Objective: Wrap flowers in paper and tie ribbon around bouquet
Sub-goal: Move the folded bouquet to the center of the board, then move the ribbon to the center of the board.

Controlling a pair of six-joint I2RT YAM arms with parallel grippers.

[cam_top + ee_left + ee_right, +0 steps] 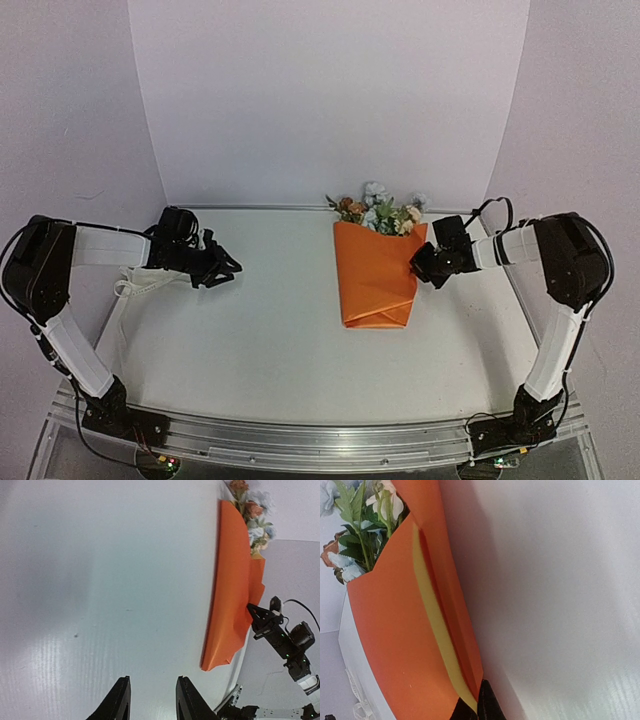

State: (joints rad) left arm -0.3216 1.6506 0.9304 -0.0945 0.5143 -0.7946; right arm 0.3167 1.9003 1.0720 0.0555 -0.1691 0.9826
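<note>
I see my right end effector (pixel 475 702) pinched shut on the edge of the paper (pixel 390 645), its yellow lining just ahead, the flowers (pixel 365 525) farther ahead, the bench (pixel 560 605) alongside.

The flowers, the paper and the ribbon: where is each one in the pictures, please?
the flowers (pixel 385 213), top external view, on the blossoms above the wrap
the paper (pixel 370 275), top external view, on its orange front face
the ribbon (pixel 135 283), top external view, on its pale strip at the left
</note>
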